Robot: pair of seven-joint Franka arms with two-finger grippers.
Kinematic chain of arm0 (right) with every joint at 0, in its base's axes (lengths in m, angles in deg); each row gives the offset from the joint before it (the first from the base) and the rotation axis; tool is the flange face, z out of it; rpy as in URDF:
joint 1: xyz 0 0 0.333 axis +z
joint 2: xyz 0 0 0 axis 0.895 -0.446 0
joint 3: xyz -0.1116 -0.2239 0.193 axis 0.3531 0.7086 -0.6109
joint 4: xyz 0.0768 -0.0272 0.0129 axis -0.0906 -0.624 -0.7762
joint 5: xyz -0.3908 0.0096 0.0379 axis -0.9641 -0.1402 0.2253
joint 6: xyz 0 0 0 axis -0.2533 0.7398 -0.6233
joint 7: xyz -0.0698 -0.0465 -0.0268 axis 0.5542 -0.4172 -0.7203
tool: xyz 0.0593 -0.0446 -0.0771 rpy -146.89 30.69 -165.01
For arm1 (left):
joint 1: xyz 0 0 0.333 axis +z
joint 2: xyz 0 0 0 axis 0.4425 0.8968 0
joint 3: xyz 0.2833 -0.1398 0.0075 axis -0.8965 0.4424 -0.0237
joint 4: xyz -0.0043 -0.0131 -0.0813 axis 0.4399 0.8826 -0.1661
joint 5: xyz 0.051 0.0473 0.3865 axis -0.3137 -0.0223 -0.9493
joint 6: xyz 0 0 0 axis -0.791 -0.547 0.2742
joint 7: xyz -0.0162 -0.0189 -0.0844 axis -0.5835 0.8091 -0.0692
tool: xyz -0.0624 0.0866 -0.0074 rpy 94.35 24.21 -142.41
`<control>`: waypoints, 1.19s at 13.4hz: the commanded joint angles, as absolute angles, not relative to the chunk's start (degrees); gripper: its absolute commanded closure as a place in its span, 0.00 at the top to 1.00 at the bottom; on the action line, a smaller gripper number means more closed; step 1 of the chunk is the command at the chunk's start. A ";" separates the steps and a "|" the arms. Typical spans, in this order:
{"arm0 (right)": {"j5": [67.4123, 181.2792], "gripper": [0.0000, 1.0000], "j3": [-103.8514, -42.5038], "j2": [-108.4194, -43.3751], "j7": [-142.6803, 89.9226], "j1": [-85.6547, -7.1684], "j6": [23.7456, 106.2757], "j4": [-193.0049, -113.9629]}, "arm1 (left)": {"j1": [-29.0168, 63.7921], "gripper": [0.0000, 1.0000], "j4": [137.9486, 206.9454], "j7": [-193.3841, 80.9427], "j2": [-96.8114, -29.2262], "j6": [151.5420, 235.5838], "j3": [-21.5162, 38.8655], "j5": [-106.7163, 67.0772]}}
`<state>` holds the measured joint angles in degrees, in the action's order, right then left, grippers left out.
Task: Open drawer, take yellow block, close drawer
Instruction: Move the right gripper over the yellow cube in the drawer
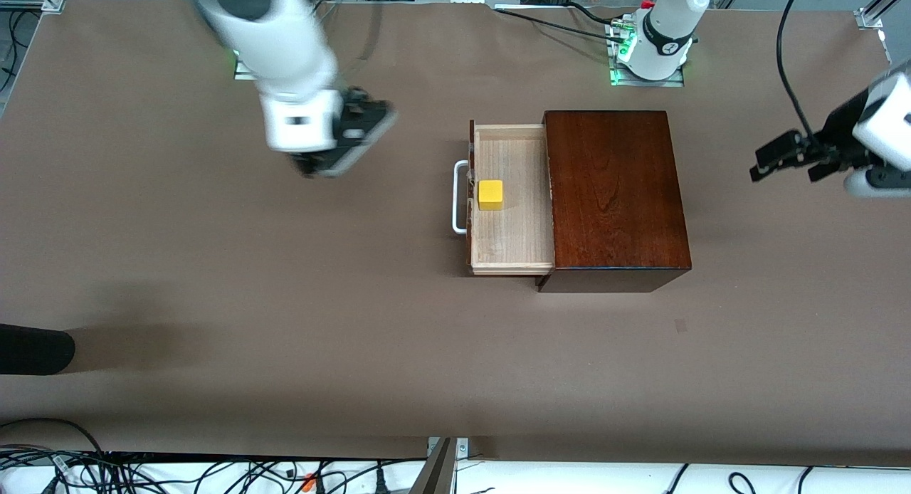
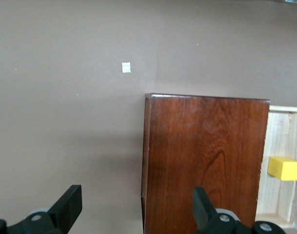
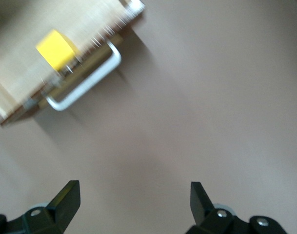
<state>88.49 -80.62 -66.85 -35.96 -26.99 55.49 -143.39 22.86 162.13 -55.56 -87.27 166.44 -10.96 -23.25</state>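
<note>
Both claws—right claw [image 1: 334, 149], left claw [image 1: 786, 159]—gape over table; yellow block [image 1: 490, 194] in open drawer [image 1: 512, 230].

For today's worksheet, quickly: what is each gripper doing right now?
Left gripper: open, empty, over the table beside the wooden box.
Right gripper: open, empty, over bare table.

Even overhead light washing my counter [image 1: 213, 302], soft shadows pooling beside the wooden box [image 1: 615, 188], my right arm [image 1: 277, 60] smearing with motion blur, right wrist view blurring the drawer [image 3: 55, 63] and yellow block [image 3: 55, 48]
</note>
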 commanded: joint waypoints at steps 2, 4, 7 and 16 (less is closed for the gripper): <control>85.40 1.00 -80.21 -76.66 -43.64 -22.21 61.97 -135.26 | 19.67 1.00 164.05 -55.48 -89.43 165.26 -11.68 -22.39; 84.95 1.00 -80.21 -80.89 -46.56 -20.98 62.24 -131.46 | 19.67 1.00 164.05 -55.48 -89.34 165.34 -11.32 -22.75; 84.95 1.00 -80.21 -84.15 -53.41 -20.18 65.40 -131.01 | 19.76 1.00 164.05 -54.61 -89.34 165.43 -11.32 -22.92; 84.25 1.00 -80.30 -90.40 -57.12 -13.07 65.76 -126.71 | 19.67 1.00 164.14 -50.56 -89.26 165.61 -11.32 -28.19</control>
<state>84.84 -80.62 -87.65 -56.01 -14.10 66.05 -129.61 19.88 163.18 -52.61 -88.34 165.49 -11.16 -26.60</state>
